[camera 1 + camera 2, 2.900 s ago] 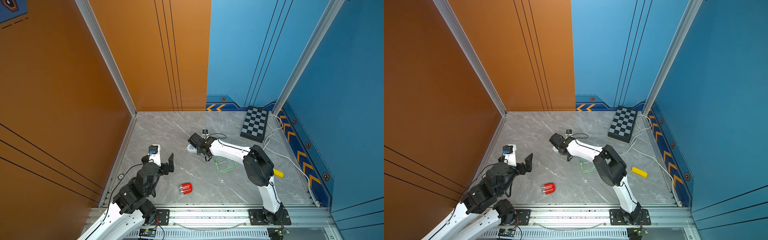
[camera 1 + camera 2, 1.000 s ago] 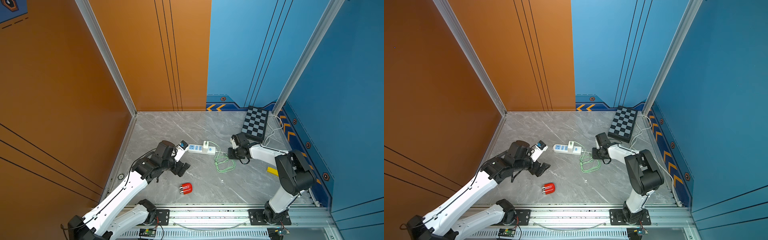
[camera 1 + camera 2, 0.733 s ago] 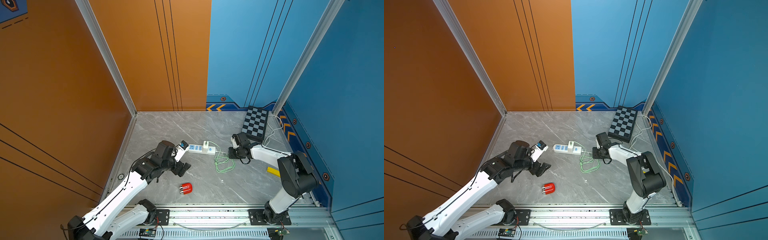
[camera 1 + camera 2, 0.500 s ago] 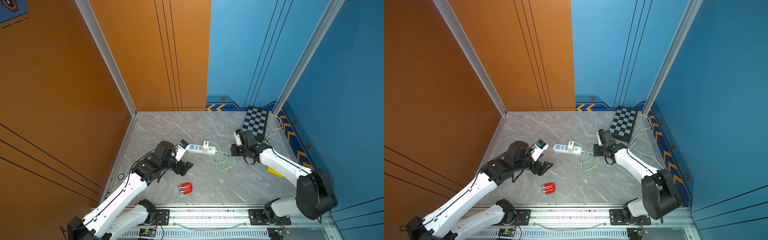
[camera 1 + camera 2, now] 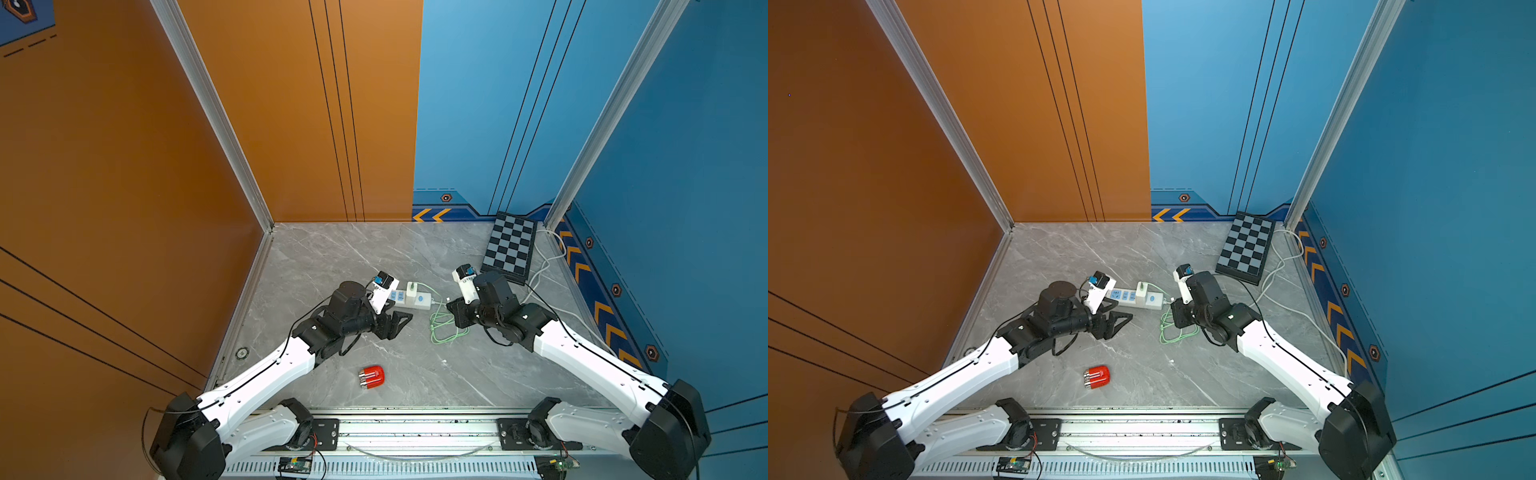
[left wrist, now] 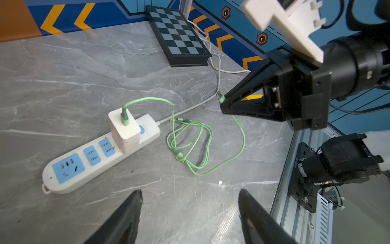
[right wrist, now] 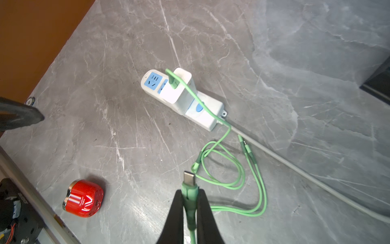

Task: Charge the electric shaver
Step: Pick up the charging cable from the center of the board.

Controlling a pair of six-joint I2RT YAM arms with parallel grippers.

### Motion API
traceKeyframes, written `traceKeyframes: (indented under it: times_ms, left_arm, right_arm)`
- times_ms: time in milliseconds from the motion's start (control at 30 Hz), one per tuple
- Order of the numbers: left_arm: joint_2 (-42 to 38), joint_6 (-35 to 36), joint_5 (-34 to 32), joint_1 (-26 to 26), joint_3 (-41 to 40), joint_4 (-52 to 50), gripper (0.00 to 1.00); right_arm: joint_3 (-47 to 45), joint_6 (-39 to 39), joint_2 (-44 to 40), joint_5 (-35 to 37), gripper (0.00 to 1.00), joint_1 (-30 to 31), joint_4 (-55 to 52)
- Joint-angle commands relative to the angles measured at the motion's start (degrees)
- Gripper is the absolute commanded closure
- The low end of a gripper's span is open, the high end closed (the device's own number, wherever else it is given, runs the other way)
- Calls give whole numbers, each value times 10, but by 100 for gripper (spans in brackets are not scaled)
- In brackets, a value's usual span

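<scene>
Now the right gripper (image 7: 190,195), clamped on the green cable's plug (image 7: 188,178), has swung round with it raised, so mating it to the electric shaver (image 5: 371,377), lying loose near the front of the table (image 5: 332,257), seems next; the left gripper (image 6: 190,193) hangs parted, empty.

Glossy red electric shaver (image 5: 371,377), mint-green cable (image 7: 190,196), white power strip (image 6: 150,126) with blue sockets (image 6: 68,168), black-and-grey checkered board (image 5: 510,248), grey veined marble tabletop (image 5: 332,257).

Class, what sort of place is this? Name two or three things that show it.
Probably a robotics lab test booth: a left arm and a right arm mounted on a metal rail, an orange wall and a blue wall boxing in a table, and a checkerboard at the back.
</scene>
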Motion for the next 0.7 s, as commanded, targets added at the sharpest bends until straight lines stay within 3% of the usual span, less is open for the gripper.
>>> traceKeyframes:
  times_ms: [0,367,667]
  left_arm:
    - [22,-14,21,-29,-7,70,28]
    - [76,-38,32,-85,-65,169,25]
    - [173,-64,34,-119,-57,286,21]
  right_arm:
    - [-9,14,21,15,100,13,24]
    - [15,110,57,67,100,19,63]
    - [2,185,68,80,100,22,96]
